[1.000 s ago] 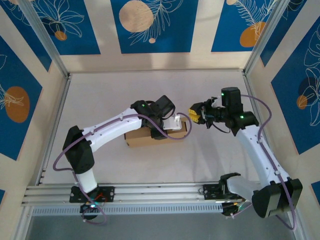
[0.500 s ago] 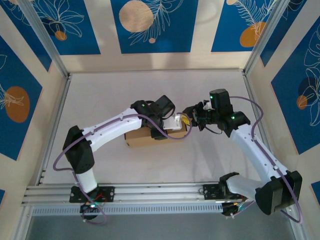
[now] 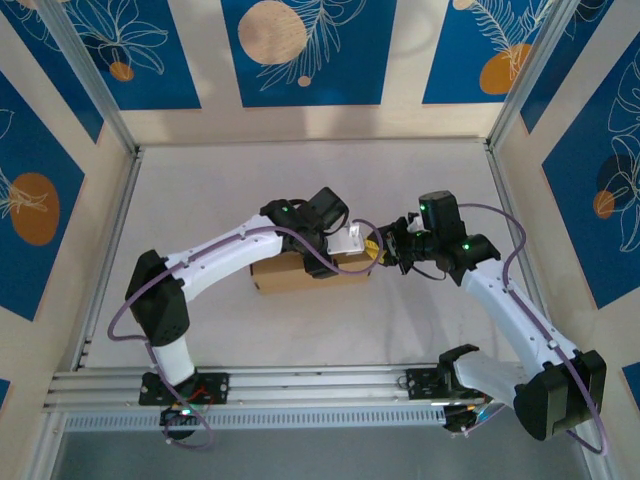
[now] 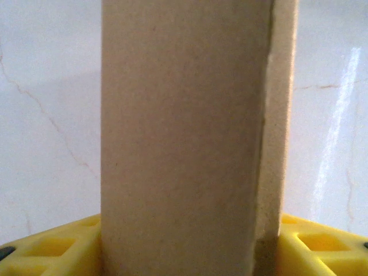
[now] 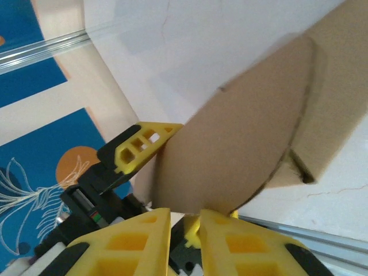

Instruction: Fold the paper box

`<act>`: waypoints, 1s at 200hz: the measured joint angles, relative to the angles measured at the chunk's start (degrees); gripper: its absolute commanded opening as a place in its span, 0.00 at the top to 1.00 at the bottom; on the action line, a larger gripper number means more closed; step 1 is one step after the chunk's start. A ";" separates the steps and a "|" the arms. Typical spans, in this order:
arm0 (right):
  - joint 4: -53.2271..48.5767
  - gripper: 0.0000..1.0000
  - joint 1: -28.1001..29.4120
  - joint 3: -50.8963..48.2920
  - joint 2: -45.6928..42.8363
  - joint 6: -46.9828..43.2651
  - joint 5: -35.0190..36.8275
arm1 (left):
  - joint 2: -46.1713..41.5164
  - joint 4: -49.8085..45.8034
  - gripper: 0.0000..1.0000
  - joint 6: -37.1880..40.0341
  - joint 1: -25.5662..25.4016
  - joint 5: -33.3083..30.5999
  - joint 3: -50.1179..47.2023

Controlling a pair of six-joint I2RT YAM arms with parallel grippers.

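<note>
Paper box (image 3: pixel 280 276), mid-frame, may spring open, we judge, if our right gripper (image 5: pixel 185 215), pinched narrowly on its flap (image 5: pixel 230 155), slips; whether our left gripper (image 4: pixel 190 247) clamps it we cannot tell.

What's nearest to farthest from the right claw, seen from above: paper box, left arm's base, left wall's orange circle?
1. paper box, just left of the right claw.
2. left arm's base, near-left edge.
3. orange circle, on the left wall.
</note>
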 measured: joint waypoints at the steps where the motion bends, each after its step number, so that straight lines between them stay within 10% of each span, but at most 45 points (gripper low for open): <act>1: -0.04 0.77 0.00 -0.09 0.02 0.02 0.07 | 0.00 0.00 0.38 0.00 0.00 0.04 0.00; 200: -1.53 0.79 3.50 -1.27 4.07 -0.28 4.94 | -10.95 3.43 0.30 -5.90 2.40 6.60 -8.33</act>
